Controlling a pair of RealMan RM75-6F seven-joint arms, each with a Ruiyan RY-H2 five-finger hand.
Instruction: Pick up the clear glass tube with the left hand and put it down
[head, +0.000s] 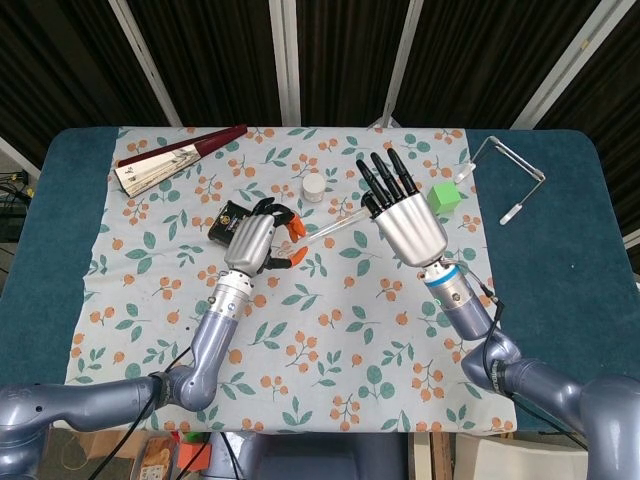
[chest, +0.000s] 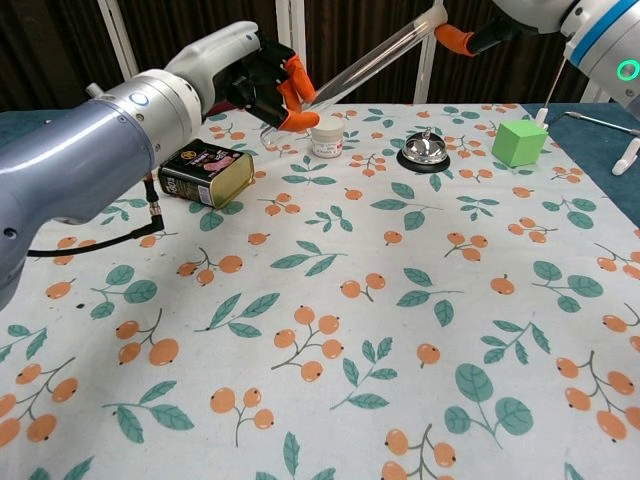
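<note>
The clear glass tube (head: 335, 228) (chest: 372, 54) hangs slanted above the back of the table, its far end higher. My left hand (head: 258, 238) (chest: 255, 80) grips its lower end between orange-tipped fingers. My right hand (head: 405, 215) (chest: 510, 18) is at the tube's upper end with its fingers stretched out and apart in the head view. In the chest view an orange fingertip (chest: 452, 38) of that hand lies just under the tube's tip; whether it touches cannot be told.
A dark tin (head: 225, 218) (chest: 205, 172) lies under my left hand. A small white jar (head: 314, 187) (chest: 327, 137), a desk bell (chest: 424, 151) and a green cube (head: 444, 197) (chest: 518, 142) stand at the back. A folded fan (head: 175, 160) lies far left, a metal frame (head: 510, 175) far right.
</note>
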